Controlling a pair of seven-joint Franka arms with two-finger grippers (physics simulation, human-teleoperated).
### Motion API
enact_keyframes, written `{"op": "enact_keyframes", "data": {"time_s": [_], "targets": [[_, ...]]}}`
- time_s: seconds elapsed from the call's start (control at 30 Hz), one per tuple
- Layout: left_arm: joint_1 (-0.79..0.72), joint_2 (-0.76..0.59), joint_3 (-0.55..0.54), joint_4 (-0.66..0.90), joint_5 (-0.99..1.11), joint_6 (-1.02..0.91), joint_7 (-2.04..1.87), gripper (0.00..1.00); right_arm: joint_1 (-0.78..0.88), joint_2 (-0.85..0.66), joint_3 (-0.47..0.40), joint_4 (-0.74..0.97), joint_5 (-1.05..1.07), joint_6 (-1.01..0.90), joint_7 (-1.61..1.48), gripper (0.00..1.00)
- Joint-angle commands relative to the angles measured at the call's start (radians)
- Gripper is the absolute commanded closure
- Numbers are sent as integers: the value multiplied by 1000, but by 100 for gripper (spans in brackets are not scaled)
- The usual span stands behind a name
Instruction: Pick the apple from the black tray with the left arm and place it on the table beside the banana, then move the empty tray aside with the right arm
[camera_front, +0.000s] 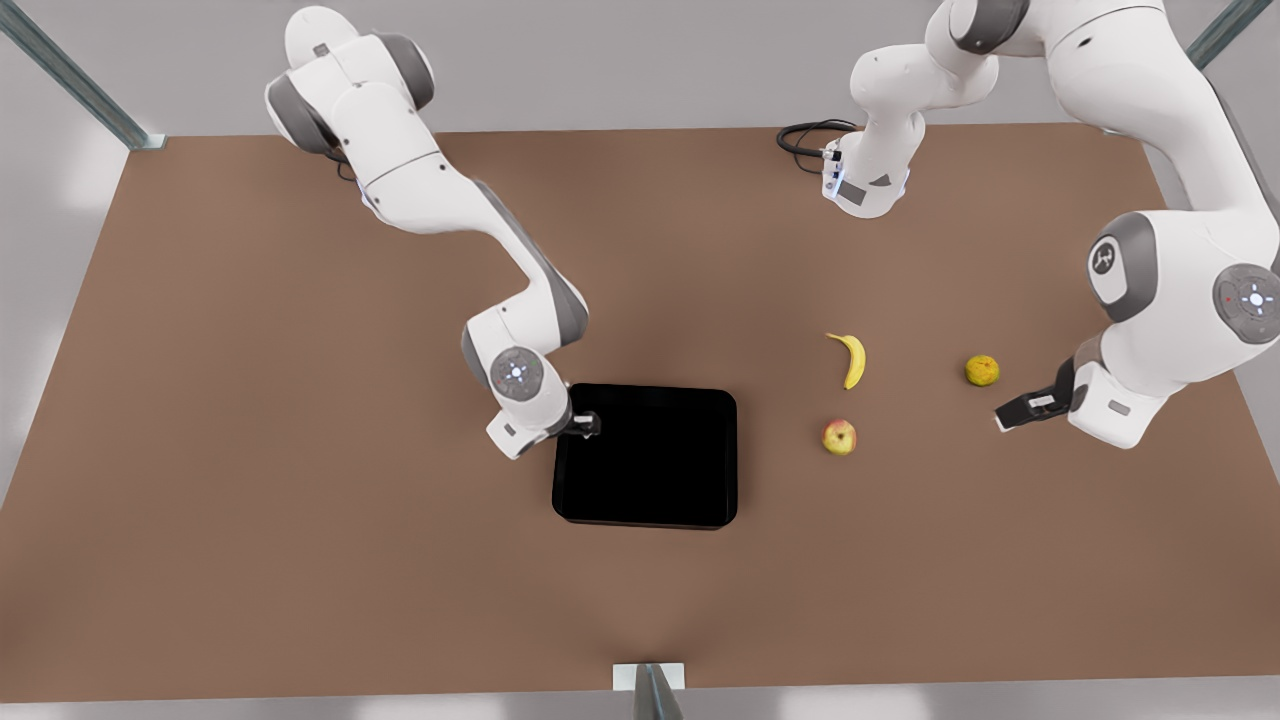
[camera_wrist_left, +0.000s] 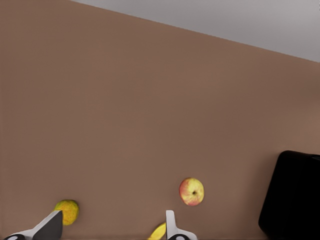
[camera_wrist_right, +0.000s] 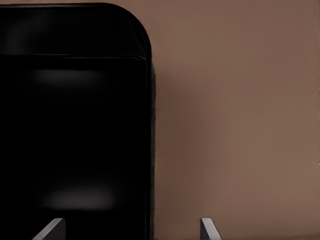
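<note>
The red-yellow apple (camera_front: 839, 437) (camera_wrist_left: 191, 191) lies on the brown table just below the banana (camera_front: 852, 359) (camera_wrist_left: 158, 232). The black tray (camera_front: 646, 456) (camera_wrist_left: 292, 200) (camera_wrist_right: 75, 125) is empty. My left gripper (camera_front: 1010, 412) (camera_wrist_left: 111, 232) hovers open at the front view's right, off the apple and near a yellow-green fruit. On the front view's left, my right gripper (camera_front: 585, 425) (camera_wrist_right: 129, 232) is open at the tray's left edge, one finger over the tray and one over the table.
A yellow-green round fruit (camera_front: 982, 370) (camera_wrist_left: 67, 211) sits to the right of the banana. A black cable (camera_front: 805, 138) coils at the table's far edge. Bare table (camera_front: 300, 450) spreads to the tray's left and in front of it.
</note>
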Motion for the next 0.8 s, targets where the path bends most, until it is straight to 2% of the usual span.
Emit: {"op": "enact_keyframes", "data": {"time_s": [0.0, 0.1, 0.17, 0.23, 0.3, 0.37, 0.6, 0.63, 0.7, 0.77], "targets": [[0, 0, 0, -1, -1, -14, 231, 0, -5, 9, -4, 8, -30, 10, 253, 0], [0, 0, 0, -1, 2, -14, 231, 0, -8, 75, -18, 75, -44, 10, 253, 0], [2, 0, 1, -5, 4, -20, 234, 0, -8, 88, -18, 78, -44, 11, 253, 4], [9, 0, 1, -7, -3, -20, 234, 0, -8, 90, -18, 78, -42, 11, 254, 17], [9, 0, 1, -7, -3, -20, 231, 0, -8, 92, -18, 78, -38, 11, 248, 36], [9, 1, 1, -7, -3, -20, 231, 0, -17, 92, -18, 78, -38, 10, 233, 47], [3, 4, 0, -7, -3, -20, 226, 0, -12, 96, -6, 81, -35, 11, 242, 47], [3, 4, 0, -7, -3, -20, 226, 0, -12, 102, -4, 84, -35, 13, 242, 48], [3, 6, 0, -7, -3, -20, 226, 0, -14, 115, 7, 100, -35, 22, 235, 57], [3, 6, 0, -7, -1, -20, 226, 0, -14, 116, 7, 100, -35, 24, 233, 57]]}}
